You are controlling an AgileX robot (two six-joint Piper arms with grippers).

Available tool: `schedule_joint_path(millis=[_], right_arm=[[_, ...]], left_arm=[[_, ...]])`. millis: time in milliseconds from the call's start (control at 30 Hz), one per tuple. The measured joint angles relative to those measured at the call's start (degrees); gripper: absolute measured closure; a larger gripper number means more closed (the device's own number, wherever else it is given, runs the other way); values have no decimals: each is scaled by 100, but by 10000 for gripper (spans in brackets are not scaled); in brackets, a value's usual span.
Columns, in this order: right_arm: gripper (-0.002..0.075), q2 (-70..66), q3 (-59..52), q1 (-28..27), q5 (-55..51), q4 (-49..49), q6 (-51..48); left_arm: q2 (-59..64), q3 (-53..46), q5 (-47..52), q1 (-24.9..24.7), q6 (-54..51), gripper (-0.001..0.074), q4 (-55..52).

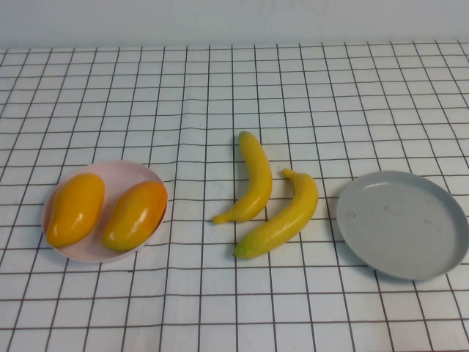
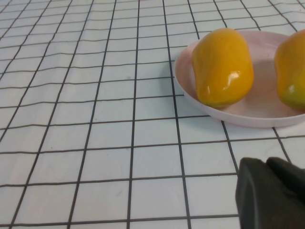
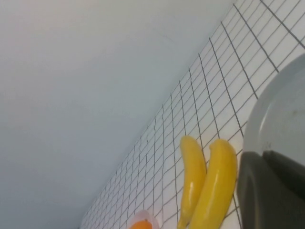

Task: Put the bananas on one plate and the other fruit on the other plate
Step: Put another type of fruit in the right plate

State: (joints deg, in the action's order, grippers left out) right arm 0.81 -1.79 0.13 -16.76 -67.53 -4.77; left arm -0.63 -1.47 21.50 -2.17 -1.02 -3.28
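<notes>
Two mango-like fruits [image 1: 75,209] [image 1: 135,215] lie side by side on the pale pink plate [image 1: 132,168] at the left. Two yellow bananas [image 1: 256,180] [image 1: 286,216] lie on the cloth in the middle, close together. The grey-blue plate [image 1: 401,224] sits empty at the right. Neither gripper shows in the high view. My left gripper [image 2: 266,163] is shut and empty, low over the cloth in front of the pink plate [image 2: 257,114] and one mango [image 2: 222,67]. My right gripper [image 3: 263,155] is shut and empty by the grey-blue plate [image 3: 276,114], with the bananas [image 3: 192,176] beyond.
A white cloth with a black grid [image 1: 220,88] covers the whole table and has a slight wrinkle near the middle. A pale wall [image 1: 234,18] runs along the far edge.
</notes>
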Motion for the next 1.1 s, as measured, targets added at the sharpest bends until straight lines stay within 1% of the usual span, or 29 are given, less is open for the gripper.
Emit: schedule_joint_path(millis=[67, 233, 467, 667, 733, 767, 867, 967, 1033, 1100], right_arm=[[742, 0, 0, 0, 74, -146, -132], [742, 0, 0, 0, 126, -889, -214], [742, 0, 0, 0, 644, -982, -236], [742, 0, 0, 0, 376, -339, -630], [742, -70, 139, 0, 162, 149, -679], [742, -183, 338, 0, 0, 427, -679], [742, -950, 1220, 0, -736, 1765, -679], [742, -2061, 2332, 0, -1790, 2928, -709], [742, -2757, 2878, 0, -2223, 3241, -724], [742, -3314, 3288, 0, -2409, 3297, -724]], left_arm=[[0, 0, 0, 0, 0, 736, 0], [0, 0, 0, 0, 0, 736, 0], [0, 0, 0, 0, 0, 736, 0], [0, 0, 0, 0, 0, 737, 0], [0, 0, 0, 0, 0, 737, 0], [0, 0, 0, 0, 0, 737, 0], [0, 0, 0, 0, 0, 737, 0], [0, 0, 0, 0, 0, 736, 0], [0, 0, 0, 0, 0, 737, 0], [0, 0, 0, 0, 0, 737, 0]])
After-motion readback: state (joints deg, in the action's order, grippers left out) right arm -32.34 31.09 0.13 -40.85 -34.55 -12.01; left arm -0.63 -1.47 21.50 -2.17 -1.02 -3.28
